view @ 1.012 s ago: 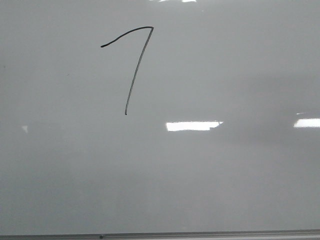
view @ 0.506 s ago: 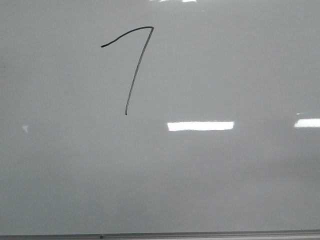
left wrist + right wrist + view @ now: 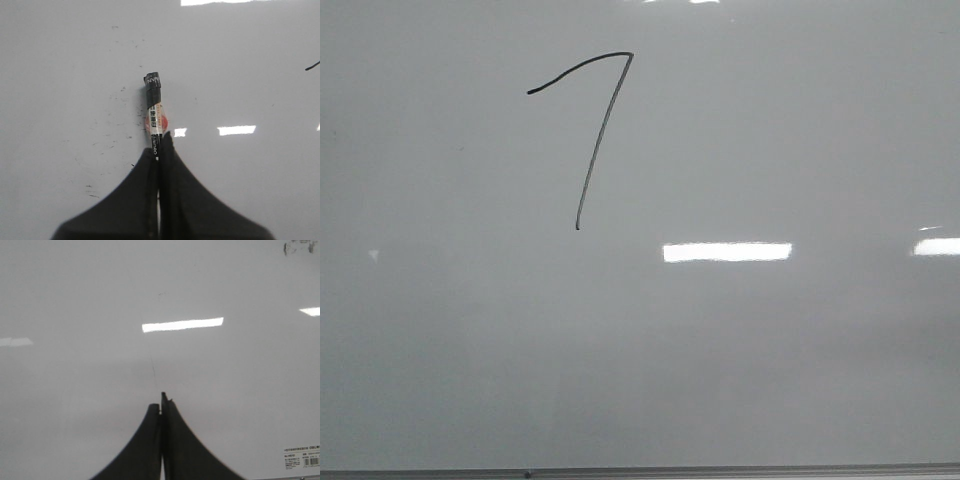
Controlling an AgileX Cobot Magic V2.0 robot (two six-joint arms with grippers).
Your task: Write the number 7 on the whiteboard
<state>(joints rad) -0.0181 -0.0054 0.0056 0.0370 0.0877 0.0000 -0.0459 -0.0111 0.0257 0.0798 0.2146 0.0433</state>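
The number 7 (image 3: 600, 140) is a thin black line on the upper left of the glossy whiteboard (image 3: 770, 350) in the front view. No gripper shows in that view. In the left wrist view my left gripper (image 3: 160, 143) is shut with nothing in it, before a black marker (image 3: 154, 107) with a white label, lying on the board (image 3: 60, 75). One end of a black stroke (image 3: 312, 66) shows at that view's edge. In the right wrist view my right gripper (image 3: 162, 402) is shut with nothing in it, over bare board (image 3: 75, 390).
The board's thin grey frame edge (image 3: 720, 470) runs along the near side. Bright glare patches (image 3: 727, 252) lie on the board. Small dark specks (image 3: 107, 142) mark the surface by the marker. A printed label (image 3: 300, 458) and a dark smudge (image 3: 297, 247) show in the right wrist view.
The 7 and the glare patches sit slightly further right in the front view. The middle glare patch has grown longer at its right end.
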